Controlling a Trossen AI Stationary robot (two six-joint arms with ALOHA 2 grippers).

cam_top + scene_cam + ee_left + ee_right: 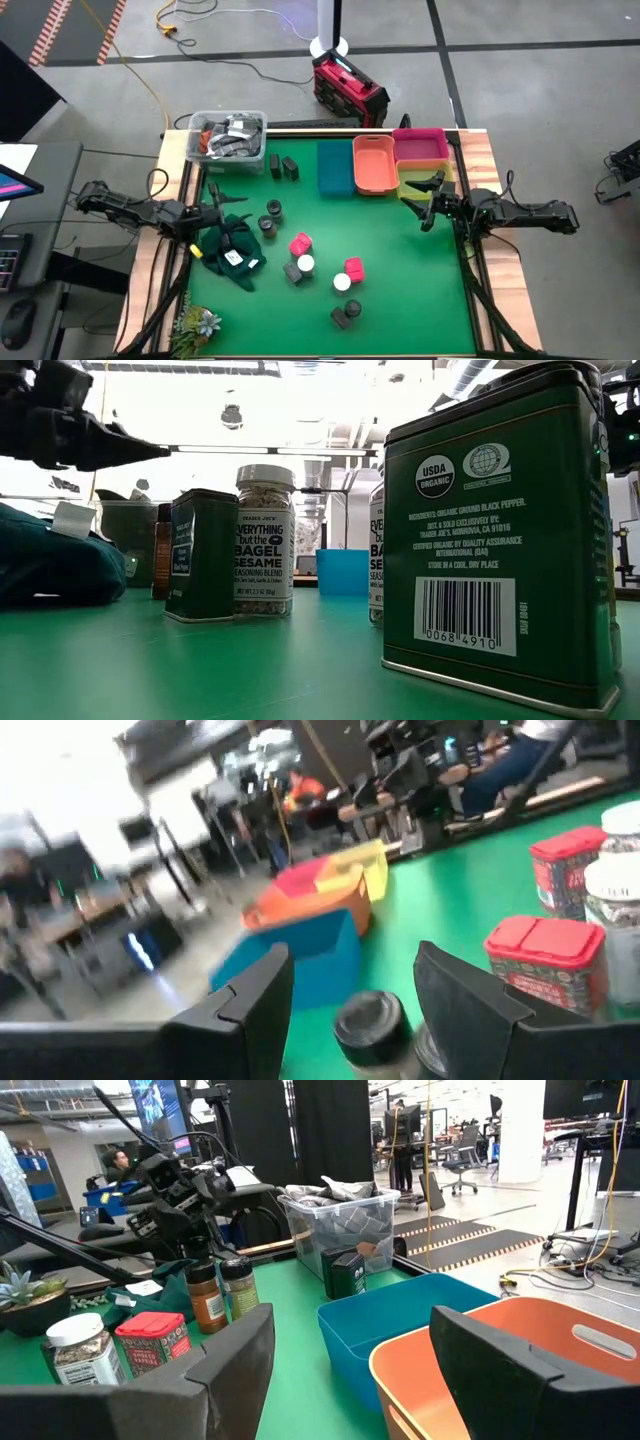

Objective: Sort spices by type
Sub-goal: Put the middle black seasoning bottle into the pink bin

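Note:
The spices stand scattered on the green table [400, 290]. Two dark tins [283, 166] are near the far edge. Two dark round jars [270, 217] stand left of centre. Red-pink boxes [300, 243] [353, 268], white-capped jars [305, 264] [342, 283] and further dark containers [346, 315] stand toward the near edge. My left gripper [215, 215] is open and hovers left of the round jars, and one dark round jar [370, 1020] shows ahead between its fingers. My right gripper [428, 203] is open at the table's right, beside the yellow bin [425, 175].
Blue [335, 168], orange [373, 163] and pink [420, 145] bins line the far right. A clear tub of clutter [228, 138] sits at the far left corner. A dark green cloth [230, 245] lies under the left gripper, and a small plant [197, 325] stands at the near left corner.

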